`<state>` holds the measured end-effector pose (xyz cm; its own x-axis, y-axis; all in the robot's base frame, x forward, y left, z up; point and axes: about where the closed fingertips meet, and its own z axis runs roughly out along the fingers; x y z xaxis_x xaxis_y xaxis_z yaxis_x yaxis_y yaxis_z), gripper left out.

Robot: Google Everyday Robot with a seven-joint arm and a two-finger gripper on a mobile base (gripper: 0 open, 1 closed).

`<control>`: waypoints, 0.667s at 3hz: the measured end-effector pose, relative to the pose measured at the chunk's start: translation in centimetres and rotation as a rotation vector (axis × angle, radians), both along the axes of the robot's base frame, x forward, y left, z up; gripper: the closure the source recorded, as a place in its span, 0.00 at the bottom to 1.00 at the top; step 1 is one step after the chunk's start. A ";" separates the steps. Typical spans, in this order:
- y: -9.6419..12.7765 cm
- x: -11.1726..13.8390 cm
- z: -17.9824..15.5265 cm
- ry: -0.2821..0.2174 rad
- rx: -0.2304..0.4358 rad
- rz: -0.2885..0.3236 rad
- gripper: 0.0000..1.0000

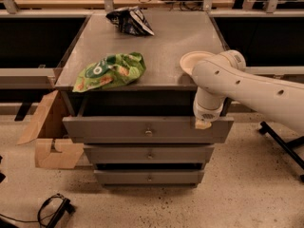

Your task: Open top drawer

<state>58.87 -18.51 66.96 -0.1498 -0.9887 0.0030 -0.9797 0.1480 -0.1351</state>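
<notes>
No text is legible, even on the gripper (203, 124) at the top drawer (114, 129) edge
</notes>
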 end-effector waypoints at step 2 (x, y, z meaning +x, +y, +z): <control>0.0 0.0 0.7 0.000 0.000 0.000 0.84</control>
<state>58.87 -18.51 67.66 -0.1498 -0.9887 0.0030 -0.9797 0.1480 -0.1350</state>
